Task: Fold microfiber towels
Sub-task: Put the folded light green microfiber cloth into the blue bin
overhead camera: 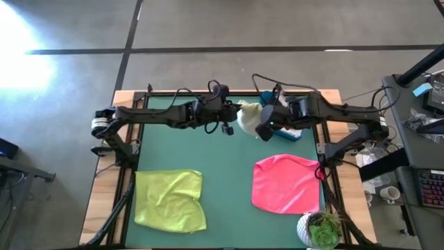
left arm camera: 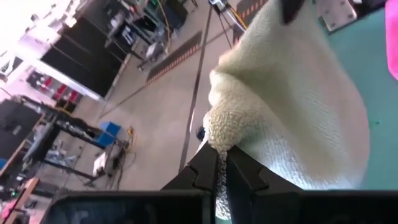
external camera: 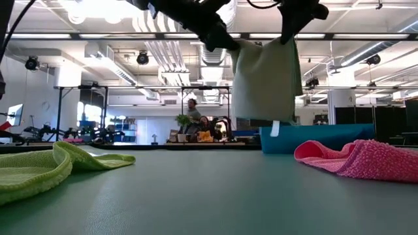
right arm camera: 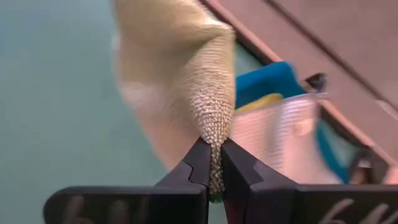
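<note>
Pale towel (external camera: 266, 78) hanging above the bench's far edge, left gripper (left arm camera: 221, 163) and right gripper (right arm camera: 213, 163) each clenched on a top corner, likely to put it in the blue bin. Lime towel (overhead camera: 170, 200) near left corner, pink towel (overhead camera: 286, 184) near right.

The pale green towel (external camera: 266, 78) hides part of the blue bin (external camera: 313, 137) behind it. The lime green towel (external camera: 39, 166) is cut off at the low view's edge, as is the hot pink towel (external camera: 366, 158).
</note>
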